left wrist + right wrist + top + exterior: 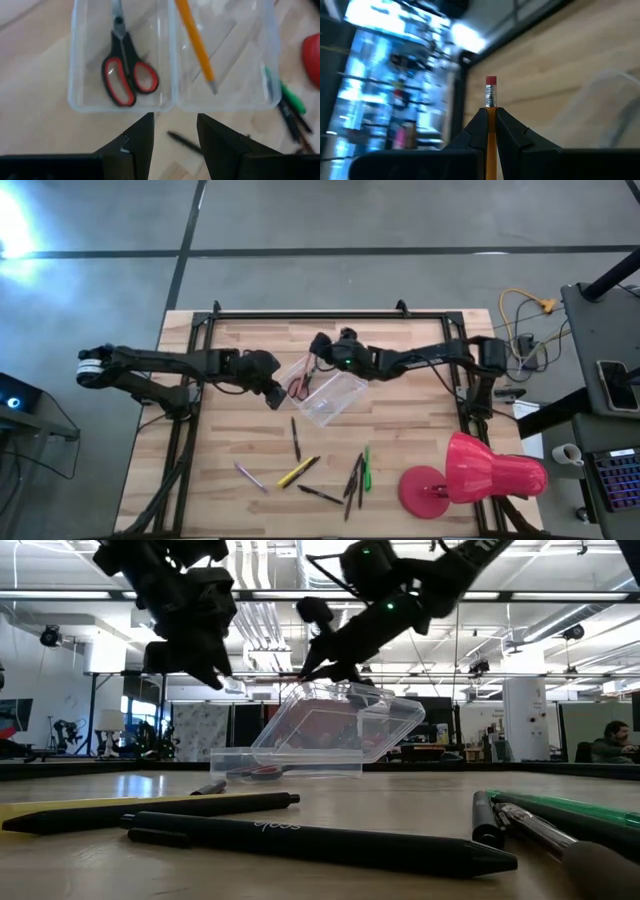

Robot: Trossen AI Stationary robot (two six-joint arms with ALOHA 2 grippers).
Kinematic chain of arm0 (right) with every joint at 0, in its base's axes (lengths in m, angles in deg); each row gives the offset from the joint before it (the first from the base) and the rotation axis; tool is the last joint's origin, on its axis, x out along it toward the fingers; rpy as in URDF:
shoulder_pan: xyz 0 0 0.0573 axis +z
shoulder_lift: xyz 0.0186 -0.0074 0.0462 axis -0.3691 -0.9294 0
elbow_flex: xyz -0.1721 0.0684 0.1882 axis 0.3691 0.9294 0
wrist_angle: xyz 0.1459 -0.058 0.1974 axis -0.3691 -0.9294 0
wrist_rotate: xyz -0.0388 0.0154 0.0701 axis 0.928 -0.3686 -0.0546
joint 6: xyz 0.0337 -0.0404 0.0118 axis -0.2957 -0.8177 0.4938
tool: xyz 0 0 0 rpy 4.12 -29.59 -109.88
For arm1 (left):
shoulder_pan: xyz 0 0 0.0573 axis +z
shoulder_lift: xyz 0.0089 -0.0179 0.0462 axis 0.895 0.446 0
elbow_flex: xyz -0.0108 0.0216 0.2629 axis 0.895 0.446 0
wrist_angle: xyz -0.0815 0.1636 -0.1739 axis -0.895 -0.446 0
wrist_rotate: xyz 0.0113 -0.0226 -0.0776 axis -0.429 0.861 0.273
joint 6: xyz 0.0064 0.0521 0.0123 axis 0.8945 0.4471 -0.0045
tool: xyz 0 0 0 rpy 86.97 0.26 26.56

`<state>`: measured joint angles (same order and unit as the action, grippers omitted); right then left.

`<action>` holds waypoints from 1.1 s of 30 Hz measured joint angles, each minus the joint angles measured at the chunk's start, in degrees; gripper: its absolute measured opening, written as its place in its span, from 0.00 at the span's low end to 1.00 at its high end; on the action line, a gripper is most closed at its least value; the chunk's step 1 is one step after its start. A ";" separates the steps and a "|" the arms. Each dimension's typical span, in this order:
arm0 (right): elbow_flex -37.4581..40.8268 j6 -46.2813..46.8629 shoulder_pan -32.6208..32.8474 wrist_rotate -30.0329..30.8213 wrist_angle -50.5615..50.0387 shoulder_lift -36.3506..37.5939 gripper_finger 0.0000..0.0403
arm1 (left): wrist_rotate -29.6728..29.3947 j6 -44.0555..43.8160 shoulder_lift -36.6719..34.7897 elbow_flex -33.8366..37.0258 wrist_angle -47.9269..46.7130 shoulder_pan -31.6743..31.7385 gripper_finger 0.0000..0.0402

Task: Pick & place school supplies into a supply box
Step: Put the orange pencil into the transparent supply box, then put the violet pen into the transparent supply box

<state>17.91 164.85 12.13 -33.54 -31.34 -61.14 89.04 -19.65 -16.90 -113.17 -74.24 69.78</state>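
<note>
The clear supply box lies open at the table's middle, its two halves side by side. Red-handled scissors lie in one half. My right gripper is at the box's far side, shut on the orange pencil, which slants down over the scissors' half. My left gripper is open and empty just left of the box, its fingers short of the box's edge. A yellow marker, a green pen and several dark pens lie on the table nearer the front. My right gripper pinches the pencil between its two fingertips just below the metal band at the eraser end, and the eraser sticks out past them. The pencil slants down from the hold with its point in the air above the scissors' half. The point does not touch the bottom.
A big red lamp lies at the table's front right. A black metal frame runs along the far edge and both sides. A dark pen lies just in front of the box. Bare wood shows at the front left.
</note>
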 joint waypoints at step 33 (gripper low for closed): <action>-8.71 -1.09 0.14 -1.30 -21.58 0.08 0.37 | -7.02 2.61 -6.73 1.75 -1.66 -0.20 0.33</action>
<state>9.20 163.76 12.27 -34.84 -52.92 -61.06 82.03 -17.03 -23.62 -111.42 -75.90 69.58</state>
